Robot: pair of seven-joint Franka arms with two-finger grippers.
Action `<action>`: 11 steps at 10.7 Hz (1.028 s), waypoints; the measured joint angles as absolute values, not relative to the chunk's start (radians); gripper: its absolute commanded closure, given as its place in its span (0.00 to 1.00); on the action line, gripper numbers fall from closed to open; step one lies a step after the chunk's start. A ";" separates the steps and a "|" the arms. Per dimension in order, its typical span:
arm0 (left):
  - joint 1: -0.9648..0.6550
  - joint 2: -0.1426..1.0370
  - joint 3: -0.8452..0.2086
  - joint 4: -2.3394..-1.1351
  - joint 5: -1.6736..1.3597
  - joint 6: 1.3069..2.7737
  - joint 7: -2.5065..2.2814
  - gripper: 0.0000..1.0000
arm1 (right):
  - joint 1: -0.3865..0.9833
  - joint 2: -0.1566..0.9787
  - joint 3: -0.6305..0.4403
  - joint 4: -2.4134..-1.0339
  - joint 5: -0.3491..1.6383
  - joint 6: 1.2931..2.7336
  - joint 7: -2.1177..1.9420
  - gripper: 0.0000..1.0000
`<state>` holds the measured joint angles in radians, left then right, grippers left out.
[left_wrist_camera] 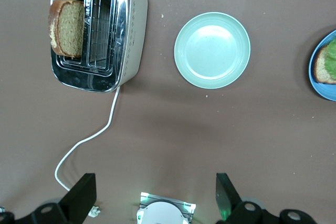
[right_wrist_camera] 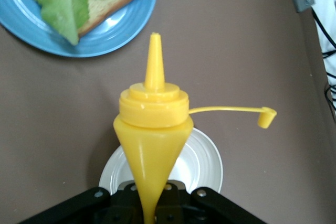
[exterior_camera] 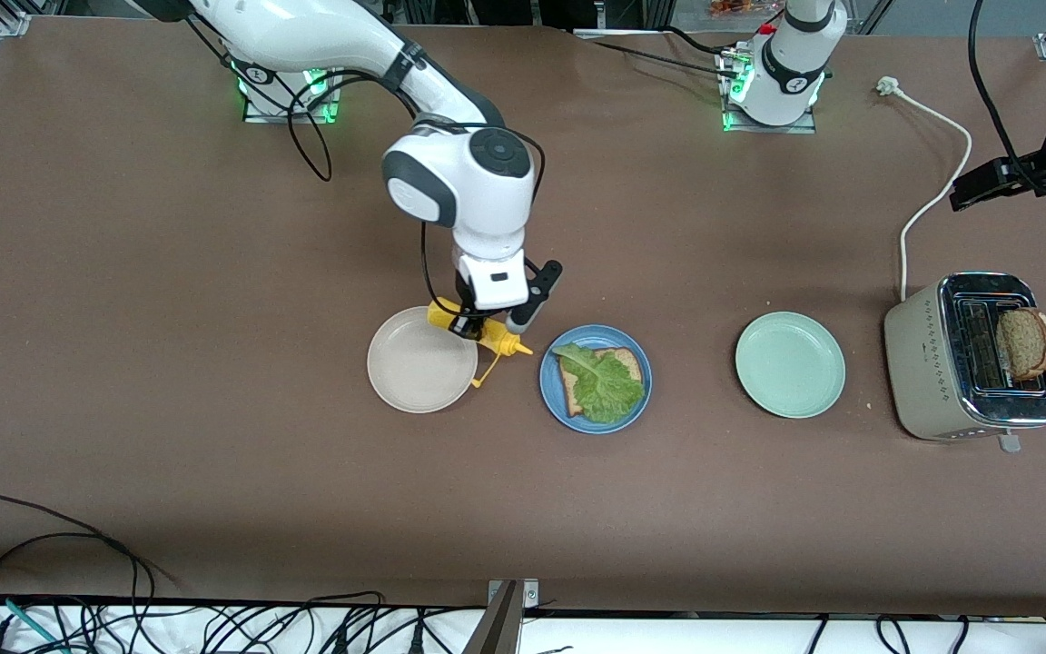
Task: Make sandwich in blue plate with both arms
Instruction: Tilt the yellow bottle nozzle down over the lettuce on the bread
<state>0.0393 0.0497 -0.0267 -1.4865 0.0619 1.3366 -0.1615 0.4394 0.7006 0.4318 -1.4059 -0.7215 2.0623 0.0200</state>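
The blue plate sits mid-table with one slice of brown bread on it and a green lettuce leaf on top. A second slice stands in the toaster at the left arm's end. My right gripper is shut on a yellow squeeze bottle with its cap off. The bottle is tipped over the cream-white plate's edge, nozzle toward the blue plate. My left gripper hangs open and empty, high over the table by its own base.
A mint-green plate lies between the blue plate and the toaster. The toaster's white cord runs toward the robots' side. The bottle's cap dangles on its strap. Loose cables hang along the table edge nearest the front camera.
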 measured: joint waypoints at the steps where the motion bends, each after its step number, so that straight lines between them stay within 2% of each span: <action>1: 0.039 0.050 -0.027 -1.486 0.062 1.337 -0.161 0.00 | 0.464 0.722 0.433 -1.421 -0.795 2.062 0.038 0.95; 5: 0.040 0.050 -0.026 -1.486 0.062 1.336 -0.161 0.00 | 0.529 0.827 0.432 -1.446 -1.048 2.057 0.064 0.94; 7: 0.040 0.050 -0.026 -1.486 0.062 1.336 -0.161 0.00 | 0.540 0.850 0.432 -1.446 -1.101 2.038 0.064 1.00; 11: 0.040 0.050 -0.026 -1.486 0.062 1.336 -0.162 0.00 | 0.546 0.857 0.432 -1.446 -1.125 2.026 0.064 1.00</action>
